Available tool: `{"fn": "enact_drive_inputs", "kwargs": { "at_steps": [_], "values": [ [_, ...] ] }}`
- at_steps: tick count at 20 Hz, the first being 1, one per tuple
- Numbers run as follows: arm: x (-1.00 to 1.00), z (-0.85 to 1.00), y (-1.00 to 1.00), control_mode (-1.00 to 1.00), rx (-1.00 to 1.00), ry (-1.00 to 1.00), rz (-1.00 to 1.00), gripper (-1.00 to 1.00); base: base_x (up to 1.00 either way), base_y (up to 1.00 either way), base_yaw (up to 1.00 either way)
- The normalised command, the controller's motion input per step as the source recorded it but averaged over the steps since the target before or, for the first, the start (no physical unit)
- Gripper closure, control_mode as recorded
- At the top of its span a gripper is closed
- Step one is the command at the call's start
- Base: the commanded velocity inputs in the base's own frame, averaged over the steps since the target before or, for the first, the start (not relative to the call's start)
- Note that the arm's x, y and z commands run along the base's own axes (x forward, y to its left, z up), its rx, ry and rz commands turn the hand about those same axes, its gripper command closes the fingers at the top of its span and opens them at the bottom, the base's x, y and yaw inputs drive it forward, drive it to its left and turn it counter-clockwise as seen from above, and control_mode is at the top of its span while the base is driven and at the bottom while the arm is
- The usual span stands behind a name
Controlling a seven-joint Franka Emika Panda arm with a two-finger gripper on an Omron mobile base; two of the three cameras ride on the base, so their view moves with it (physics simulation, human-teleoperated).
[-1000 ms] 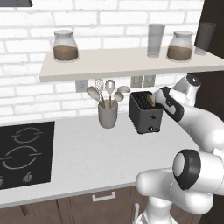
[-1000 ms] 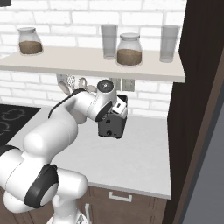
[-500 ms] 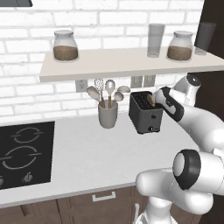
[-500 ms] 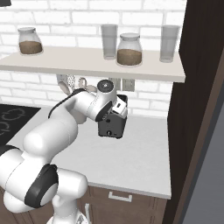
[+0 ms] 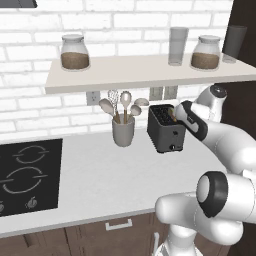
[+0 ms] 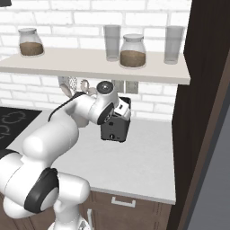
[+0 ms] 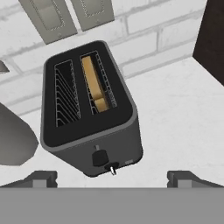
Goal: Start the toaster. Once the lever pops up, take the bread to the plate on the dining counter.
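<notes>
Up against the white brick wall on the pale counter [image 5: 100, 185], our small dark boxy toaster [image 7: 89, 111] has the tan bread slice [image 7: 94, 83] down in one slot, so we've parked our gripper [image 7: 111, 178] wide open and empty above its little front lever [image 7: 113, 168], probably to press it.

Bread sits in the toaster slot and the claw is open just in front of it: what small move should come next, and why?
Probably ease the open claw down toward the toaster front and press its small lever. The bread sits low in one slot, and the fingertips are apart, touching nothing.
</notes>
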Motion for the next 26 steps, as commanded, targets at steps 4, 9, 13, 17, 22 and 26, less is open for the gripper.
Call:
{"fn": "enact_drive_inputs", "kwargs": {
  "at_steps": [4, 9, 13, 17, 22, 26],
  "values": [
    [0.00, 0.00, -0.02, -1.00, -0.05, -0.04, 0.03, -1.00, 0.00, 0.00, 0.00],
    [0.01, 0.00, -0.03, -1.00, -0.01, -0.03, 0.11, -1.00, 0.00, 0.00, 0.00],
    [0.19, 0.00, 0.08, -1.00, -0.05, -0.03, 0.10, -1.00, 0.00, 0.00, 0.00],
    [0.12, 0.01, 0.00, -1.00, 0.00, -0.03, 0.07, -1.00, 0.00, 0.00, 0.00],
    [0.11, 0.04, 0.00, -1.00, 0.00, 0.00, 0.00, -1.00, 0.00, 0.00, 0.00],
    [0.08, 0.12, 0.00, -1.00, 0.00, -0.08, 0.00, -1.00, 0.00, 0.00, 0.00]
  ]
}}
